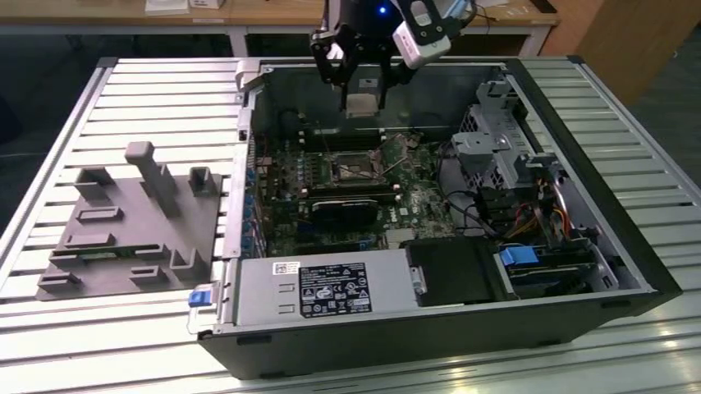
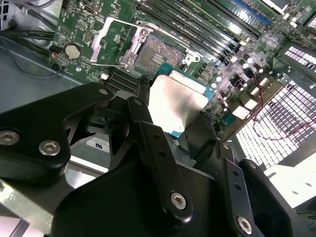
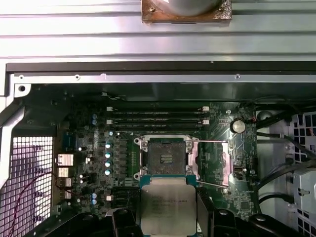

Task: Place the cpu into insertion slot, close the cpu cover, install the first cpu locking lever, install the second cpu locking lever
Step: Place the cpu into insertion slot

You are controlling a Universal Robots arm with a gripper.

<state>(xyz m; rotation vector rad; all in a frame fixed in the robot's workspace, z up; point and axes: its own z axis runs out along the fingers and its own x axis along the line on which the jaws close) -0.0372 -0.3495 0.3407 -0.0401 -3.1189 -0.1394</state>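
The gripper's point(image 2: 174, 106) black links crowd the front of both wrist views, its fingers point(image 2: 143, 94) closed on opposite edges of the cpu point(image 2: 180, 96) – a firm pinch with the pale metal face showing between them. In the first wrist view the chip's printed face is turned to the camera.

In the exterior view the gripper hangs over the far side of the open case point(image 1: 629, 271), and the cpu is held in the air above the board point(image 1: 422, 205), well clear of it. It touches nothing but the fingers.

The slot point(image 3: 167, 158) lies bare, its dark centre and silver rim fully exposed, with the cpu apart from it. The cover point(image 3: 226, 163) is swung open and lies folded back just beside the slot, on the side toward the coin cell point(image 3: 238, 126) – the board shows through its square window. Long memory slots point(image 3: 155, 116) run along another side of the slot.

The case rests on its side on a slatted metal bench point(image 1: 143, 90). Inside it, along the near wall, sits the grey power supply point(image 1: 328, 287), with a black box point(image 1: 455, 271) touching it on the exterior view's right. A grey fixture point(image 1: 131, 222) with upright posts stands on the bench at the exterior view's left, near the case.
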